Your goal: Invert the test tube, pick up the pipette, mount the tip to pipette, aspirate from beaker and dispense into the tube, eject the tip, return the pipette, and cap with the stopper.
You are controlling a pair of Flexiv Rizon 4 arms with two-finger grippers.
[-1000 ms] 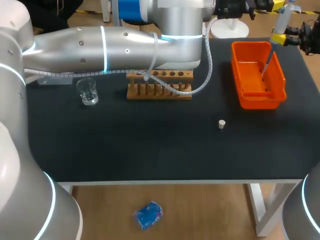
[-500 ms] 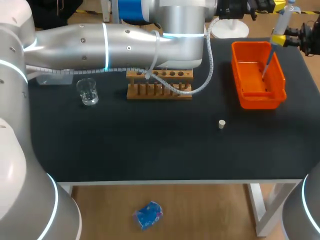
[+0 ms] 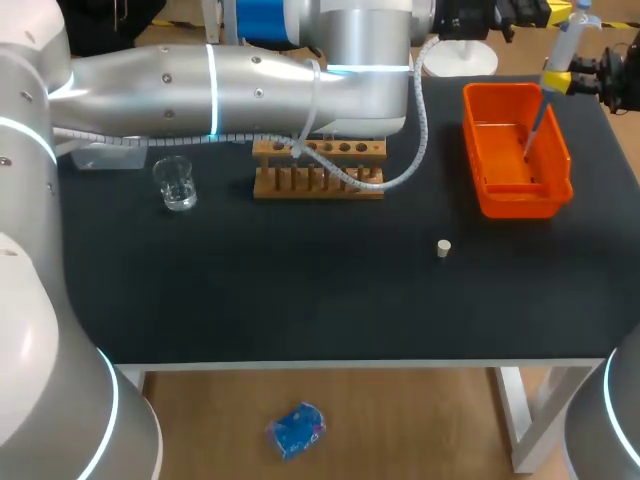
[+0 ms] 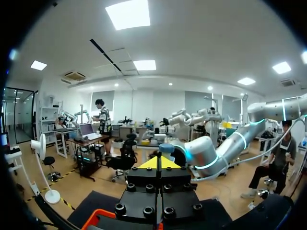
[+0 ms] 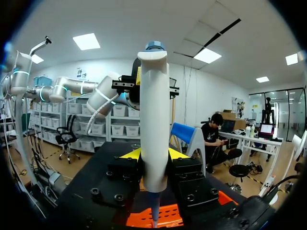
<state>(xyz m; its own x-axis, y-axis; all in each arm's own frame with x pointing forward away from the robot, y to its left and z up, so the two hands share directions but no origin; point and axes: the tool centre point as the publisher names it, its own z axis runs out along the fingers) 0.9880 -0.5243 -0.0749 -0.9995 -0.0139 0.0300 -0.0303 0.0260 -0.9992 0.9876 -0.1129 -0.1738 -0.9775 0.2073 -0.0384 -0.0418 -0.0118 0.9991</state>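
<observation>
Our right claw (image 3: 556, 78) is squeezed on the white plastic pipette with a blue top (image 3: 566, 40). It holds the pipette upright over the bright orange plastic tub (image 3: 478, 150) at the far right of the black table (image 3: 300, 300), with the thin tip (image 3: 533, 128) pointing down into the tub. We think this is the step where the tip gets popped off, so next it must drop inside the tub before the pipette goes back and the small white stopper (image 3: 443, 247), lying alone right of the middle, caps the tube. We can read no words or labels on these things.
</observation>
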